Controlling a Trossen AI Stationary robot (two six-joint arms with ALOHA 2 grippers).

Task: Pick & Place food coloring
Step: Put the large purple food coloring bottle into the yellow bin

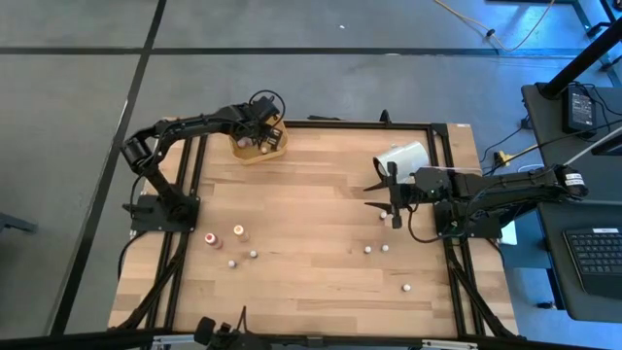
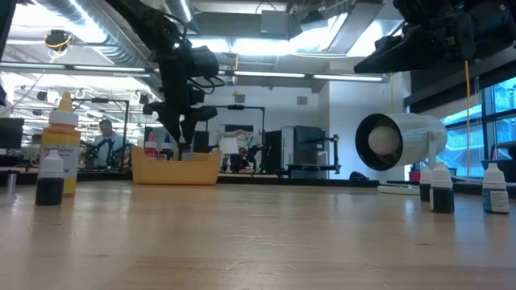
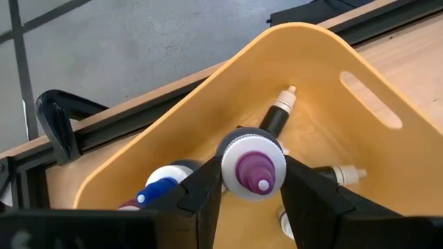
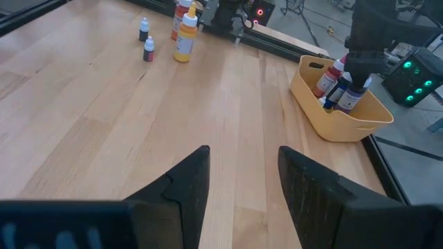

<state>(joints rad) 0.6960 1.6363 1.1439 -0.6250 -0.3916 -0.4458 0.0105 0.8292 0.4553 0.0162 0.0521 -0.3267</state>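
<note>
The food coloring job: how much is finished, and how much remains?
Done: a few bottles already lie in the yellow tray. In hand: the left tool holds a purple-capped bottle over the tray. Left: small bottles stand scattered on the table. The right tool waits open.

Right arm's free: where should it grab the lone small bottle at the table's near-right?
Grip the small bottle around its body just under the pale cap, coming straight down: it appears upright and stands apart from the others. The right tool is open.
</note>
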